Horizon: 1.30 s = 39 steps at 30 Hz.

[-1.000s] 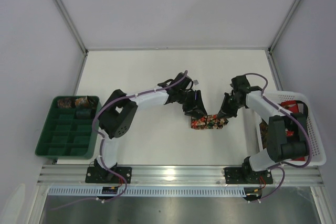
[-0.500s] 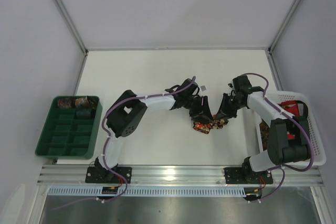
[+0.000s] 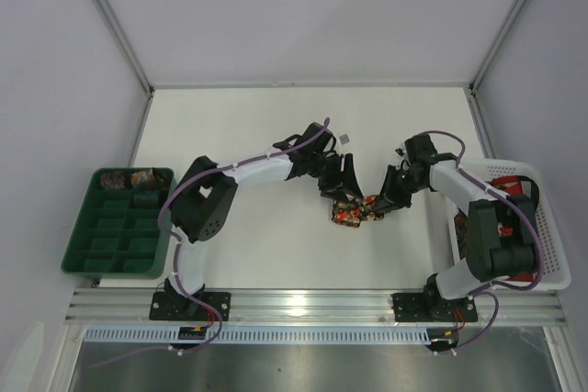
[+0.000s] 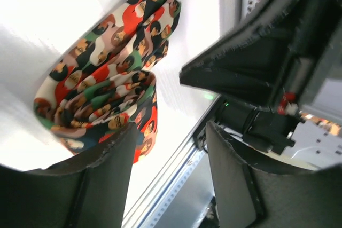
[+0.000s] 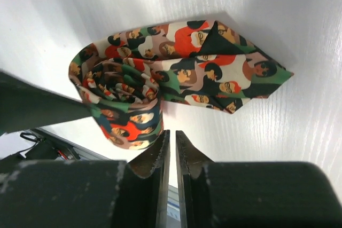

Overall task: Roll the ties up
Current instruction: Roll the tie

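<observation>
One tie [image 3: 352,212] lies mid-table, partly rolled, patterned with small faces in red, green and cream on dark. In the right wrist view its coil [image 5: 125,97] is on the left and the pointed end [image 5: 235,78] lies flat to the right. My left gripper [image 3: 342,192] hovers just behind the roll. It is open with nothing between its fingers [image 4: 171,132], and the tie [image 4: 101,89] sits beyond the left finger. My right gripper [image 3: 381,206] is shut and empty, its tips [image 5: 171,134] right beside the coil's lower edge.
A green compartment tray [image 3: 92,250] stands at the left with rolled ties [image 3: 129,178] in its back cells. A white basket [image 3: 551,236] at the right holds more fabric, behind the right arm. An aluminium rail [image 3: 312,305] runs along the near edge.
The tie is still partly rolled, with a flat end. The left jaws have spread wider and shifted slightly. The right gripper has turned a little.
</observation>
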### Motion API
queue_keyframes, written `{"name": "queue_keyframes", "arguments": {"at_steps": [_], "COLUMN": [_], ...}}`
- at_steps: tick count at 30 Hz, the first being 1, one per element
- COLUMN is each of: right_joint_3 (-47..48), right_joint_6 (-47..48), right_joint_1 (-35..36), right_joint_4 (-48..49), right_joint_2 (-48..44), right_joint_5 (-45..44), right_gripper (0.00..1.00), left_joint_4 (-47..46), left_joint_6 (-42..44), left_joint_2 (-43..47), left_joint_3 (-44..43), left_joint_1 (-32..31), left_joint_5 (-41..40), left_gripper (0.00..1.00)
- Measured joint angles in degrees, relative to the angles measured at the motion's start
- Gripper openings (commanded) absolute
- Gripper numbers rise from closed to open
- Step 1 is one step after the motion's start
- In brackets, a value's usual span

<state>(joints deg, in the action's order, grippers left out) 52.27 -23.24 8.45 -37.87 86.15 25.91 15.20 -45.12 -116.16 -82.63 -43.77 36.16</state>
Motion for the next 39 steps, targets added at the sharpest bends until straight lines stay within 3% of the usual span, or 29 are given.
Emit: {"name": "queue_keyframes", "arguments": {"at_steps": [2, 4, 10, 13, 25, 39], "right_joint_3": [0.0, 0.4, 3.5, 4.9, 11.1, 11.2], "right_joint_6": [0.0, 0.0, -0.3, -0.5, -1.8, -4.8], "right_joint_1": [0.0, 0.0, 0.0, 0.0, 0.3, 2.2], "right_joint_4": [0.6, 1.0, 2.3, 2.9, 4.3, 4.9], "right_joint_2": [1.3, 3.3, 9.2, 11.0, 18.9, 18.9], "right_joint_5": [0.0, -0.1, -2.1, -3.0, -5.7, -6.9], "right_gripper": [0.15, 0.14, 0.13, 0.12, 0.1, 0.1], "left_joint_4": [2.0, 4.0, 6.0, 6.3, 10.7, 14.4], "left_joint_6": [1.9, 3.6, 7.7, 8.7, 10.9, 13.3], "left_joint_2": [0.6, 1.7, 8.5, 9.9, 4.9, 0.6], "left_joint_3": [-0.3, -0.3, 3.8, 5.8, 6.4, 2.4], "left_joint_1": [0.2, 0.2, -0.3, -1.5, -6.4, -8.6], "left_joint_5": [0.0, 0.0, 0.3, 0.6, 1.7, -9.6], "left_gripper": [0.54, 0.4, 0.17, 0.11, 0.14, 0.09]}}
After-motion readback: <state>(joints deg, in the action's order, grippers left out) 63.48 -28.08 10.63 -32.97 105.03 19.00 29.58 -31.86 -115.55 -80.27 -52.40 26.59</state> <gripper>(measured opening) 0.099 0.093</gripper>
